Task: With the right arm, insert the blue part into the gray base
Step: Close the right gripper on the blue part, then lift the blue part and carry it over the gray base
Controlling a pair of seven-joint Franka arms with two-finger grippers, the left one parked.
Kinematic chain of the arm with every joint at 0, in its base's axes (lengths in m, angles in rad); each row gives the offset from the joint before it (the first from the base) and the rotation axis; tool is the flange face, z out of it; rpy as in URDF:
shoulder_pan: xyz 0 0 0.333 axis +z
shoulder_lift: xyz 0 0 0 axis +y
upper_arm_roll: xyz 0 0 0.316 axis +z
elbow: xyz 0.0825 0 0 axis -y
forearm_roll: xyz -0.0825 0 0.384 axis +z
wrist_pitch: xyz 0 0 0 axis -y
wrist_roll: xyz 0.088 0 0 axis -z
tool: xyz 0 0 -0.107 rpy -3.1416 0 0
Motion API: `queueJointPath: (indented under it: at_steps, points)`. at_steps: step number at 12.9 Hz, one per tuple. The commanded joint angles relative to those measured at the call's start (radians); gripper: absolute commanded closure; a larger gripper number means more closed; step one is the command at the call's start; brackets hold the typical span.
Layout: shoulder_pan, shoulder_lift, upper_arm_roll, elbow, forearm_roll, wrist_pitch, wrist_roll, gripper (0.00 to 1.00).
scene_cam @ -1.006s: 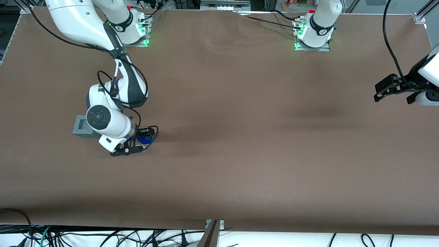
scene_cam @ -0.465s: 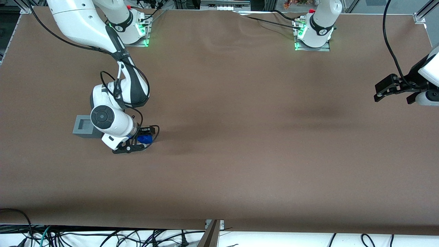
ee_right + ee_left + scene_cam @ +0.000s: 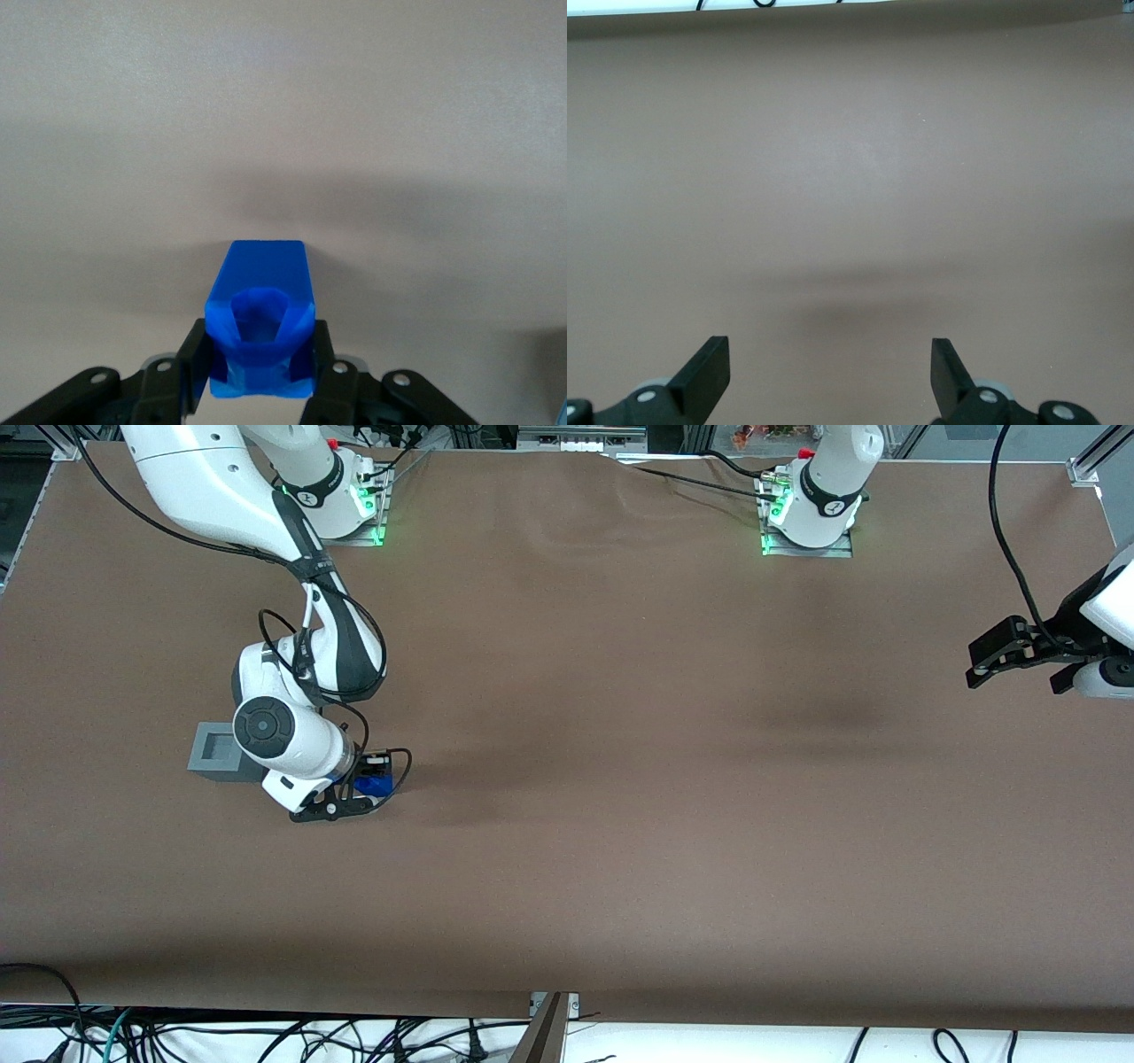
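The right arm's black gripper [image 3: 365,781] sits low over the brown table, beside the gray base [image 3: 215,751] and toward the parked arm's end from it. Its fingers are shut on the bright-blue part [image 3: 373,784]. In the right wrist view the blue part [image 3: 260,310] is clamped between the two black fingers of the gripper [image 3: 257,367], its hollow notched top facing the camera. The gray base is a slate-gray cube with a square recess in its top; the white wrist link [image 3: 288,746] covers one edge of it.
A brown mat [image 3: 620,779] covers the table. The arm bases [image 3: 341,491] stand at the table edge farthest from the front camera. Looped black cable [image 3: 306,651] hangs along the right arm's forearm. Cables lie below the table's near edge.
Over the last second the arm shifted slightly away from the front camera and toward the parked arm's end. The fingers have closed in on the blue part, which stays in place.
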Motion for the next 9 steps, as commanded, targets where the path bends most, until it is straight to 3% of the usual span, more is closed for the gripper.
queueJointPath:
  at_steps: [1,6,9]
  points:
    - [-0.003,-0.036,-0.01,0.007,0.003,-0.014,-0.011,0.79]
    - [-0.008,-0.117,-0.117,0.099,-0.009,-0.198,-0.03,0.78]
    - [-0.011,-0.159,-0.229,0.087,0.0,-0.25,-0.157,0.78]
